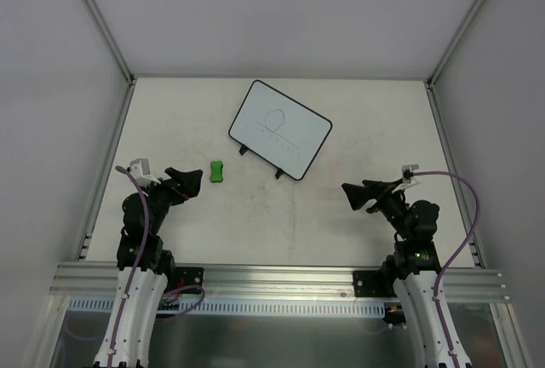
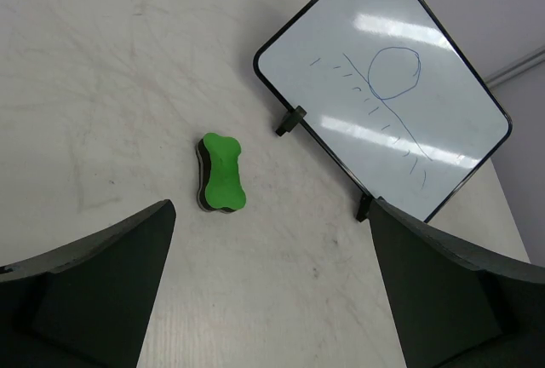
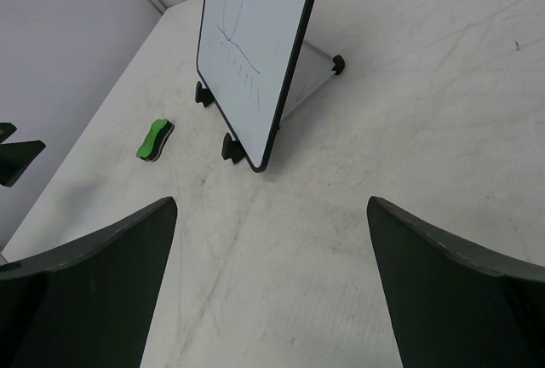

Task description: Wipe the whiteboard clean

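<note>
The whiteboard (image 1: 280,129) stands propped on its two black feet in the middle of the table's far half, with a blue circle and dashed lines drawn on it (image 2: 387,95) (image 3: 251,44). A green bone-shaped eraser (image 1: 218,170) lies flat to its left (image 2: 221,172) (image 3: 155,140). My left gripper (image 1: 192,182) hovers open just left of the eraser, nothing between its fingers (image 2: 268,206). My right gripper (image 1: 351,196) is open and empty too (image 3: 272,206), a short way in front of the board's right corner.
The white table (image 1: 281,232) is enclosed by white walls and a metal frame. An aluminium rail (image 1: 281,278) carrying both arm bases runs along the near edge.
</note>
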`<move>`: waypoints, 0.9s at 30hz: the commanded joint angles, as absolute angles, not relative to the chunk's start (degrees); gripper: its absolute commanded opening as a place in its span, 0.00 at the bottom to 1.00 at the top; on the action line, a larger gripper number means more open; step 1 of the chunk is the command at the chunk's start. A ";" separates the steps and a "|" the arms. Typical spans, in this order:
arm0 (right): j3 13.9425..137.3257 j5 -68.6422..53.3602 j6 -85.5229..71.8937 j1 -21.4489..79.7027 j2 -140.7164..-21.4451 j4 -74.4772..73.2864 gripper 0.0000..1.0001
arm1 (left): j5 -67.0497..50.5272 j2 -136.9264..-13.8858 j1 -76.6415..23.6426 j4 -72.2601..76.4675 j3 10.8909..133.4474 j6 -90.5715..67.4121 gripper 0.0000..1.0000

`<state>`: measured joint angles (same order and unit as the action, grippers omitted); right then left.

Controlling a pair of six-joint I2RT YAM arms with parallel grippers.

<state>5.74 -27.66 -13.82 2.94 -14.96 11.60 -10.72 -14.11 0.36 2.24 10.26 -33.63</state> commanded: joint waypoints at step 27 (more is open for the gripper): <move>7.47 -28.64 -16.87 3.43 -29.76 24.94 0.99 | -13.18 -13.27 0.26 3.52 12.57 -32.87 0.99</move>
